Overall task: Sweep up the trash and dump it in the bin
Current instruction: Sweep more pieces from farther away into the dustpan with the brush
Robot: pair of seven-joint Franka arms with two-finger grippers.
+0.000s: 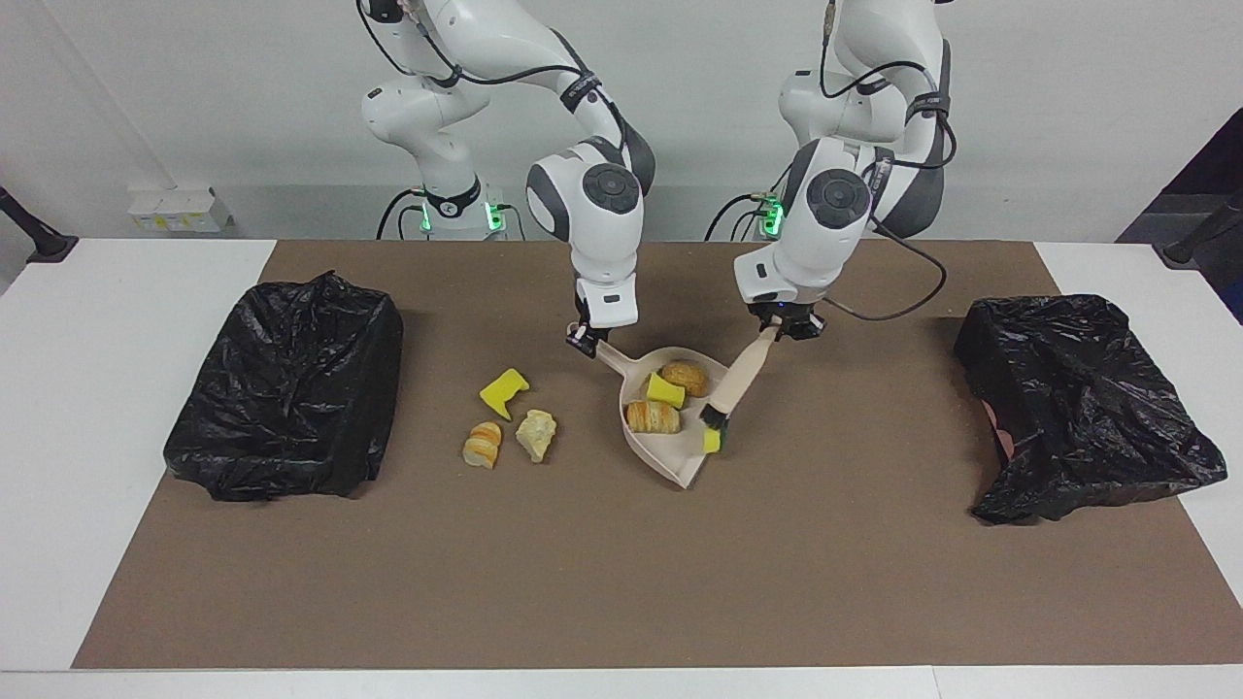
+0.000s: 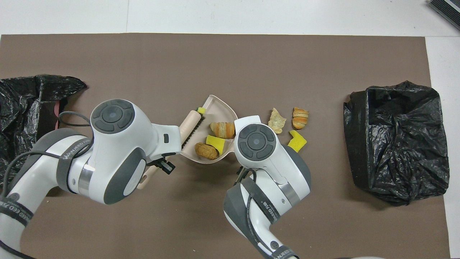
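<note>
Two crumpled black plastic-lined bins (image 1: 286, 388) (image 1: 1078, 403) are sitting at the ends of the brown mat (image 1: 621, 573). The right gripper (image 1: 583, 340), jaws clamped, is holding the beige plastic dustpan (image 1: 670, 456), which is carrying a brown roll (image 1: 686, 377), a striped pastry (image 1: 653, 416) and two yellow sponge chunks (image 1: 664, 390) (image 1: 712, 440). The left gripper (image 1: 789, 328), shut, is gripping the wooden-handled brush (image 1: 734, 383); three bits (image 1: 503, 388) (image 1: 483, 444) (image 1: 536, 433) are lying beside the pan. The band on the right arm has pale lettering

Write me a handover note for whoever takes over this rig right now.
Left claw: shut on the wooden-handled brush, bristles at the beige plastic dustpan.
Right claw: shut on the dustpan handle.
Done: brown bread roll, striped croissant piece and two yellow sponge chunks in the pan.
Left: three bits beside it on the mat, then dumping into a black-bagged bin.
</note>
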